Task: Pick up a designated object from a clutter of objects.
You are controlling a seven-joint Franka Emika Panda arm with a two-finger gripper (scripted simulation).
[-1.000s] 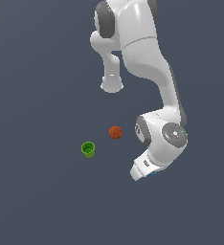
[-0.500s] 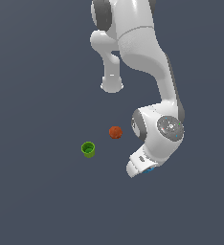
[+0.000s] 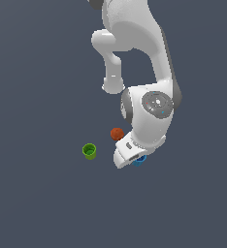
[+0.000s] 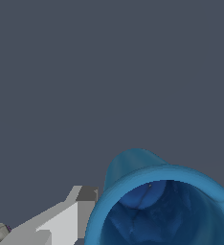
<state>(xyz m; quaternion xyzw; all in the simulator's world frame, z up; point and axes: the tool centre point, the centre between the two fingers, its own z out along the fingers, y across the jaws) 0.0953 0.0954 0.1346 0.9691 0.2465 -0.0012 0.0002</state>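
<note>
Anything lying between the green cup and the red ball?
No. In the exterior view, only bare grey floor separates the green cup from the red ball; the blue cup sits beyond the ball, under the gripper.

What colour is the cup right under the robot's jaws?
Blue; the cup shows best in the wrist view.

Lighting: even, soft, dim backdrop. Shadows: none cast on the floor (image 3: 38, 203). Glare: none. Blur: slight softness on the near blue cup (image 4: 162, 206).
</note>
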